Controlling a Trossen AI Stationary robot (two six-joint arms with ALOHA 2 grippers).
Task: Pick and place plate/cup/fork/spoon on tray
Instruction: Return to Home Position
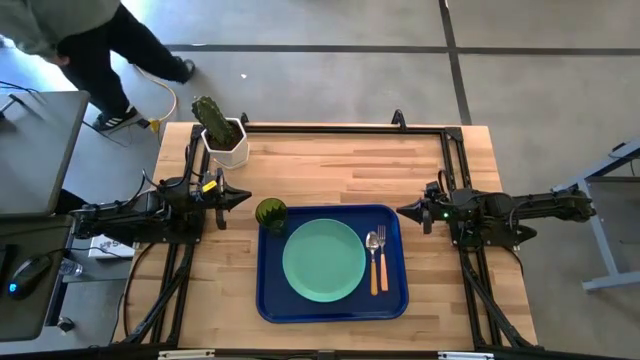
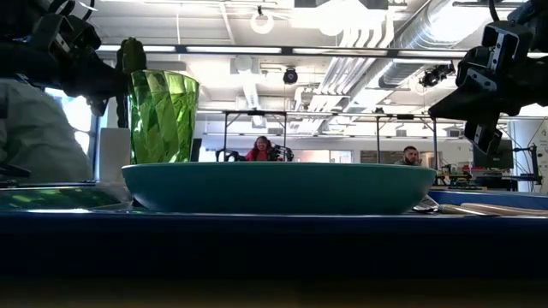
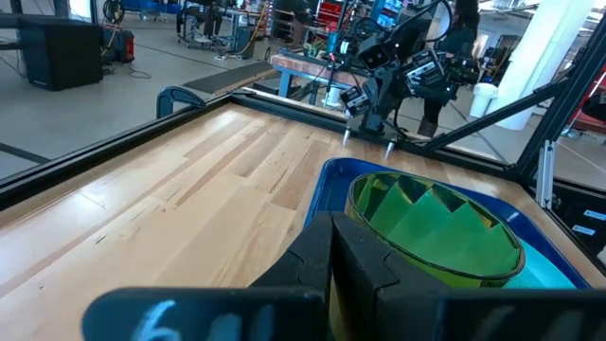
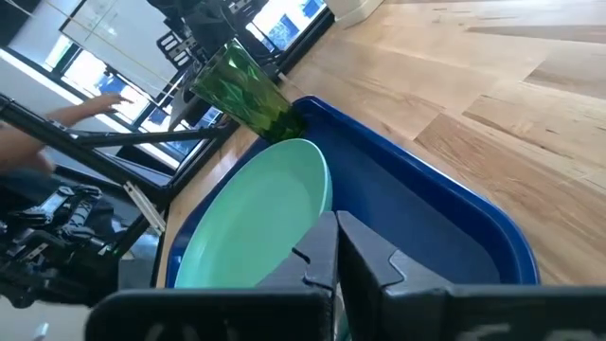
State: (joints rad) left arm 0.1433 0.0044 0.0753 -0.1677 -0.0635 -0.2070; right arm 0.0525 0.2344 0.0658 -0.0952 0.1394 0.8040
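Mint-green plate (image 1: 323, 260) centred in blue tray (image 1: 270, 300), olive cup (image 1: 270, 212) at its corner; left gripper (image 1: 243, 198) and right gripper (image 1: 404, 210) flank tray, jaws clenched, empty.

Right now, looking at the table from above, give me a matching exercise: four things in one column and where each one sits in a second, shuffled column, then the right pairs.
Things:
1. plate
2. cup
3. fork
4. cactus pot

Places:
A. on the bare wood, off the tray, near the table's far left corner
B. middle of the tray
C. tray's corner nearest the left arm
D. beside the spoon, on the tray's right side

Pairs: 1-B, 2-C, 3-D, 4-A
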